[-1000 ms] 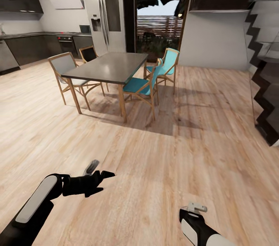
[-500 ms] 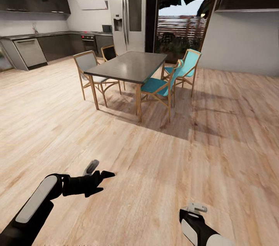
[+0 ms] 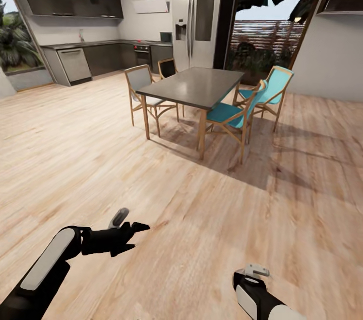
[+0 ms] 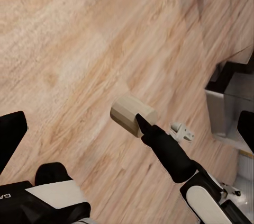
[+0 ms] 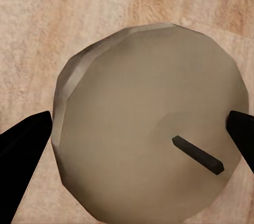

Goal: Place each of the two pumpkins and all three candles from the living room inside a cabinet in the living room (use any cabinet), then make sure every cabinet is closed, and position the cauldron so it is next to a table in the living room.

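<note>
A candle (image 5: 153, 128) is clamped in the right claw (image 5: 137, 134), left claw (image 3: 132, 231) state can't be told, and the view has swung left past the dining table (image 3: 194, 86): transit toward cabinet is judged.

Short, stubby tan-beige cylindrical candle (image 5: 151, 123), flat end with a dark wick facing the right wrist camera, clamped between the right pincer's (image 5: 127, 139) black fingertips (image 5: 24, 142), above pale wooden floor (image 5: 79, 7).
</note>
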Motion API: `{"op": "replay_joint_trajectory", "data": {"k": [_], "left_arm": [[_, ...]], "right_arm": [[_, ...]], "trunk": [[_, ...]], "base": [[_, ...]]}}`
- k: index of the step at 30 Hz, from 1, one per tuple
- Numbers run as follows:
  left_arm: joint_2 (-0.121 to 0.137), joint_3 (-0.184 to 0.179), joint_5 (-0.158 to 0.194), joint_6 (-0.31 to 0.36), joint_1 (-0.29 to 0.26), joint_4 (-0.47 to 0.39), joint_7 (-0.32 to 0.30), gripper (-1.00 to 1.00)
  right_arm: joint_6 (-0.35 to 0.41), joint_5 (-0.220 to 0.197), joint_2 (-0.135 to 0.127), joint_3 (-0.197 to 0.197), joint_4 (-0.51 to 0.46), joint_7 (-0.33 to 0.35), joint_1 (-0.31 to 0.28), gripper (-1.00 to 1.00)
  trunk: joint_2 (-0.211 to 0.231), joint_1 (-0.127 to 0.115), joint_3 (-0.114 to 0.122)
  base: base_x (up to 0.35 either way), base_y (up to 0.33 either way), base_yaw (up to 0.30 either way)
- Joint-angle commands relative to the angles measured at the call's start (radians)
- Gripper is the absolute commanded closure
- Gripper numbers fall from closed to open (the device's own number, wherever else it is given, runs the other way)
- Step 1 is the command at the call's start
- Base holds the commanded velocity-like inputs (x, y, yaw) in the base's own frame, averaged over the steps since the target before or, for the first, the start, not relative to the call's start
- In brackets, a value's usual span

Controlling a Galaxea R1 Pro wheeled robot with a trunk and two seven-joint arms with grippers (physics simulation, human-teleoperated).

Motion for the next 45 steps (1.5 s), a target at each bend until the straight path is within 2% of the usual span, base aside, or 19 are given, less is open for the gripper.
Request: {"op": "replay_joint_trajectory", "data": {"k": [1, 45], "left_arm": [[0.001, -0.001, 0.010, 0.000, -0.001, -0.001, 0.010, -1.00], [0.001, -0.001, 0.010, 0.000, -0.001, -0.001, 0.010, -1.00]], "right_arm": [[0.005, -0.004, -0.001, 0.009, -0.002, -0.007, -0.001, 1.00], [0.005, -0.003, -0.001, 0.009, 0.000, -0.007, -0.001, 1.00]], "trunk": [[0.000, 0.000, -0.001], [0.000, 0.000, -0.001]], "base": [[0.000, 0.000, 0.292], [0.000, 0.000, 0.292]]}}
